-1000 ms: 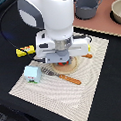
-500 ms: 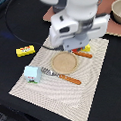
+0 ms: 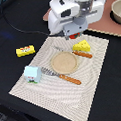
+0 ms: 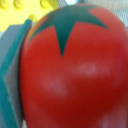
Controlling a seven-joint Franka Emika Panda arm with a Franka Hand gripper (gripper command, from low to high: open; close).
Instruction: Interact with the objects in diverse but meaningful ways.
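In the wrist view a red tomato (image 4: 75, 70) with a green star top fills the frame, pressed against a grey-teal finger pad (image 4: 11, 75). In the exterior view my gripper (image 3: 73, 35) is shut on the tomato (image 3: 74, 35), held above the far edge of the placemat (image 3: 92, 90). The holed yellow cheese wedge (image 3: 82, 45) lies just below it and also shows in the wrist view (image 4: 15, 12). The yellow box (image 3: 25, 50) lies on the dark table at the exterior view's left. The white-blue milk carton (image 3: 31, 73) stands at the mat's left edge. A beige bowl (image 3: 117, 12) is at the top right.
A round tan plate (image 3: 64, 62) sits mid-mat. A fork (image 3: 61, 76) with an orange handle lies in front of it and a knife (image 3: 79, 53) behind it. A black cable (image 3: 20, 28) runs across the dark table.
The arm has moved away from over the plate toward the far edge of the mat, above the cheese, carrying the tomato. The plate, fork and knife now show uncovered.
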